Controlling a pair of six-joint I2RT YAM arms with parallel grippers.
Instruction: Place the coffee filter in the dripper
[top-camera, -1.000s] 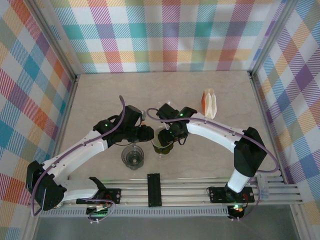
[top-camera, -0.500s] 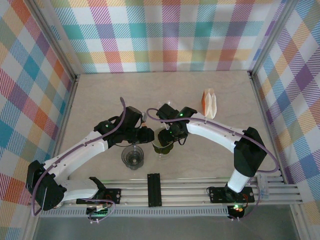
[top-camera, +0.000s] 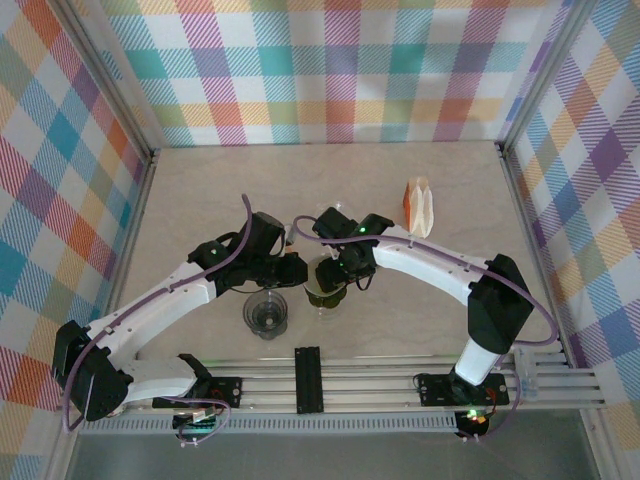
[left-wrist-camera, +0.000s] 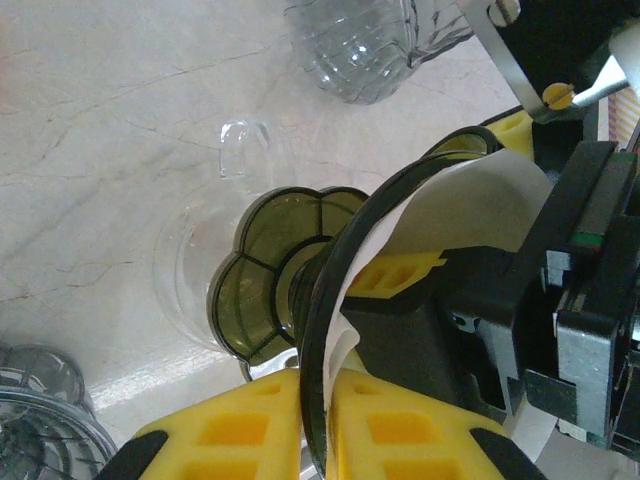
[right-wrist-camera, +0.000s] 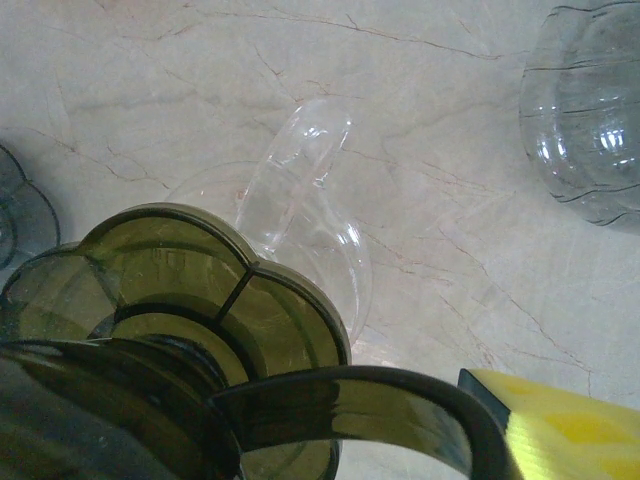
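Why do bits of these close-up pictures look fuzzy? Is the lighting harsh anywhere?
Left wrist view: the yellow fingers sit near the lens and blur, while the green dripper is sharper. Right wrist view: the dripper's dark rim is soft, the marble table crisp. Top view: even light, faint shadows.

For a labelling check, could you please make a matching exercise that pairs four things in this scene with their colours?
Things:
1. dripper
2. filter
3. pack
4. glass

Colours:
A. clear
B. orange and white
C. olive green
D. white

Pairs: 1-C; 2-D; 3-B; 4-A
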